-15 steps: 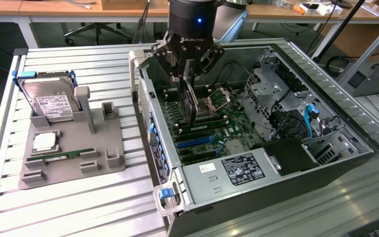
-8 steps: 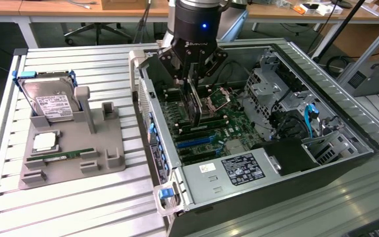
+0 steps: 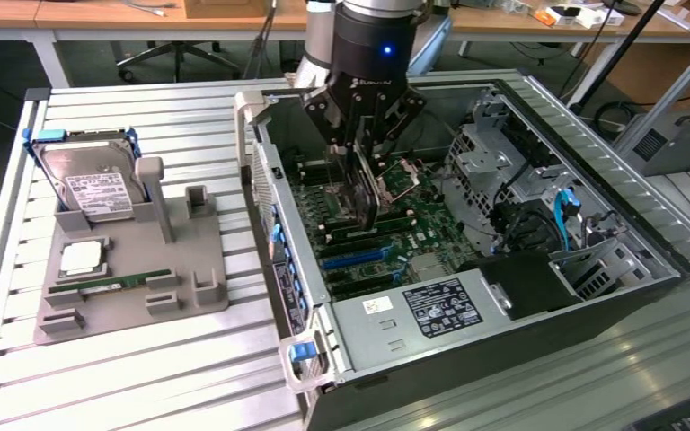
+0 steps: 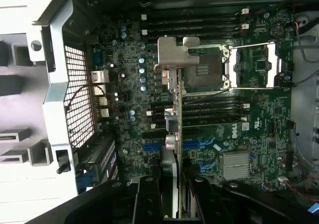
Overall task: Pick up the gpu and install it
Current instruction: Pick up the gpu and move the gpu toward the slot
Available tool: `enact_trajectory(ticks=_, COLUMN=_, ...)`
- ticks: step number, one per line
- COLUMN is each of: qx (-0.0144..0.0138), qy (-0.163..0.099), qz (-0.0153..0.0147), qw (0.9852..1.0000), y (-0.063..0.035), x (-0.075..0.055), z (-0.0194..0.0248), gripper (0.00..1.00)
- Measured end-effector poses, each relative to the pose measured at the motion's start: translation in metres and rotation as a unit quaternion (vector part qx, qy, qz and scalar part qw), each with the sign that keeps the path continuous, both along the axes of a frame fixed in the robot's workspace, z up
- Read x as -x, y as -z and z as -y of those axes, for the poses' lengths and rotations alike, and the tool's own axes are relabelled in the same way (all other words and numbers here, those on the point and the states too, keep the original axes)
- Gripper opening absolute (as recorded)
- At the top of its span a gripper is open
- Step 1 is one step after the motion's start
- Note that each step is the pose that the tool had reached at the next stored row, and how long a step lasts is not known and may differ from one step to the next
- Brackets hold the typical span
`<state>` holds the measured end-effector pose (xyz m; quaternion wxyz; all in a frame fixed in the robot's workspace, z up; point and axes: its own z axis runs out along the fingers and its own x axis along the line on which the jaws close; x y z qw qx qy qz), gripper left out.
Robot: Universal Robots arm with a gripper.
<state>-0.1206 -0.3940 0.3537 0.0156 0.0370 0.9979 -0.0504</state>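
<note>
dark gpu held edge-on in gripper, over green motherboard

Black gripper w/ blue LED & white lettering on round body, silver-grey arm above.

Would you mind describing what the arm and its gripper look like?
The gripper is black: a cylindrical body with a small lit blue light and pale lettering, then angular linked fingers. The arm above it is silver-grey.
</note>
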Motion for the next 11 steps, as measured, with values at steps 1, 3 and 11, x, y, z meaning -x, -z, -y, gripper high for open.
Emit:
enact_trajectory(ticks=1, qx=0.0002, qy=0.0, qz=0.0, qw=1.0, y=0.0011, x=-0.003, z=0.0, gripper=0.27)
enact_trajectory(ticks=3, qx=0.0009, qy=0.0, qz=-0.0001, qw=1.0, y=0.0039, x=-0.009, z=0.0, gripper=0.27)
enact_trajectory(ticks=11, qx=0.0043, qy=0.0, qz=0.0, qw=1.0, y=0.0134, x=-0.031, z=0.0, gripper=0.27)
